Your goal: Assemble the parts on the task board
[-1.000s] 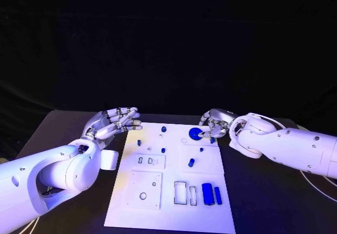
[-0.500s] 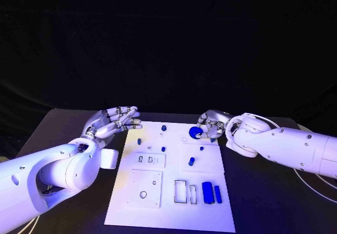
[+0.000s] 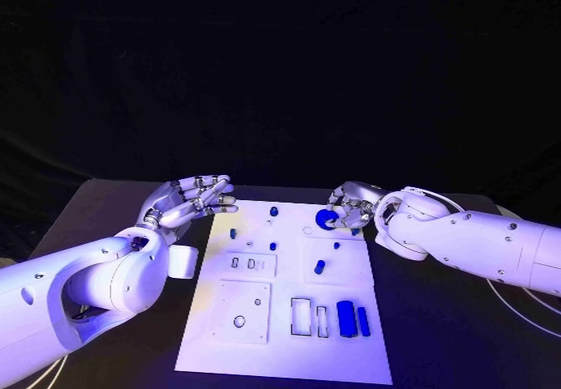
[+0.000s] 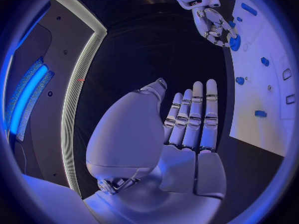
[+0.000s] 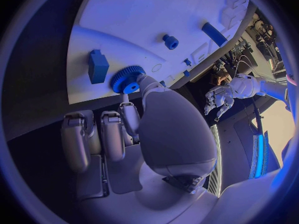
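Over the black table, right hand pinches a blue gear (partly hidden); left hand spread.

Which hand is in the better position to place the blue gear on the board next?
The right hand: its fingers already pinch the gear above the board's far end. The left hand hovers open beside the board, holding nothing.

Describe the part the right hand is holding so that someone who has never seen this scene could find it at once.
Start at the white task board in the middle of the black table and go to its far right corner, where the right hand reaches in. Pinched there is the blue gear. It is a round toothed disc with a raised hub, while the other blue pieces nearby are small pegs and blocks.
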